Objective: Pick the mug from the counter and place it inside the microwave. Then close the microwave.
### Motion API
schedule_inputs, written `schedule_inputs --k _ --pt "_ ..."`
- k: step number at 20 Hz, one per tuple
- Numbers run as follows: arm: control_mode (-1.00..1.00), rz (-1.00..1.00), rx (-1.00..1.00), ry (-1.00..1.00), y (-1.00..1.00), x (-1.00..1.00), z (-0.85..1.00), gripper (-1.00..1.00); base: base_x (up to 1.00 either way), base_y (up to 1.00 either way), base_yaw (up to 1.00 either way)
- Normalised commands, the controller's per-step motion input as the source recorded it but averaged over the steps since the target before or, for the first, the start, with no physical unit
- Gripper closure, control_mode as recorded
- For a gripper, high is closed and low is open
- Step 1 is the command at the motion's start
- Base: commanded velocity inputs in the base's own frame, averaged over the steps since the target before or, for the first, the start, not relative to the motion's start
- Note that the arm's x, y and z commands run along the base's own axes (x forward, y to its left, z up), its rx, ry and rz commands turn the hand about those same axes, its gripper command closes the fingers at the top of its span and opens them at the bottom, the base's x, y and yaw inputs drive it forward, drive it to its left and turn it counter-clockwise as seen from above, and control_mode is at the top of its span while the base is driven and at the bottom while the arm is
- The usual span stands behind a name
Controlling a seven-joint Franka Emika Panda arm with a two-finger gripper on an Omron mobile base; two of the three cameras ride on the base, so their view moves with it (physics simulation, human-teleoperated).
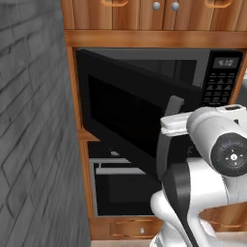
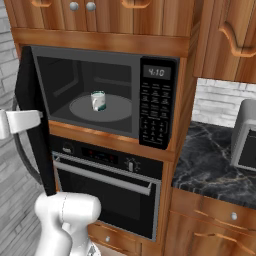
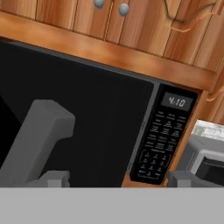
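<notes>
mug [image 2: 98,101]: inside the microwave [image 2: 157,102], upright near the middle of the grey turntable [image 2: 117,108]. Placement half of the task looks done.
door [image 1: 130,113]: swung wide open on its left hinge, dark glass panel facing out toward the arm. This is the thing to handle now.
door handle [image 3: 36,135]: grey vertical bar on the free edge of the door, close in front of the hand camera, just left of the fingers.
hand [image 3: 116,178]: fingertips [image 3: 52,178] spread wide with nothing between them; not touching the handle as far as I can tell.
keypad [image 2: 155,117]: right side of the microwave front, clock lit above it. Keep off it.
handling, door: judged rigid, light, hinged, swings in an arc; glossy glass face likely slippery and could mark. No grasp needed; a flat push should do.
contact point: judged best on or just beside the handle, at the free edge, far from the hinge for leverage; push along the arc toward the cavity.
handling, mug: small, light, probably ceramic and tippy; leave it, close gently so the door doesn't slam.
surface [image 2: 210,165]: black marble, right of the microwave, with the toaster oven [image 2: 245,135] at its far right edge; not involved.
</notes>
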Motion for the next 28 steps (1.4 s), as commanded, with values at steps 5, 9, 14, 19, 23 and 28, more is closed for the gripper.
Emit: schedule_inputs --k 5,9,14,19,23,28 --pt "-1.0 0.0 0.0 -0.1 -0.1 0.43 -0.01 -1.0 0.0 0.0 0.0" --pt "-1.0 0.0 0.0 -0.11 -0.15 0.44 -0.04 -1.0 0.0 0.0 0.0" --pt "-1.0 0.0 0.0 -0.11 -0.21 0.53 -0.11 -1.0 0.0 0.0 0.0" --pt "-1.0 0.0 0.0 -0.09 -0.17 0.55 -0.1 -1.0 0.0 0.0 0.0" --pt "-1.0 0.0 0.0 -0.07 -0.14 0.47 -0.04 -1.0 0.0 0.0 0.0" --pt "-1.0 0.0 0.0 -0.05 -0.14 0.48 -0.03 -1.0 0.0 0.0 0.0"
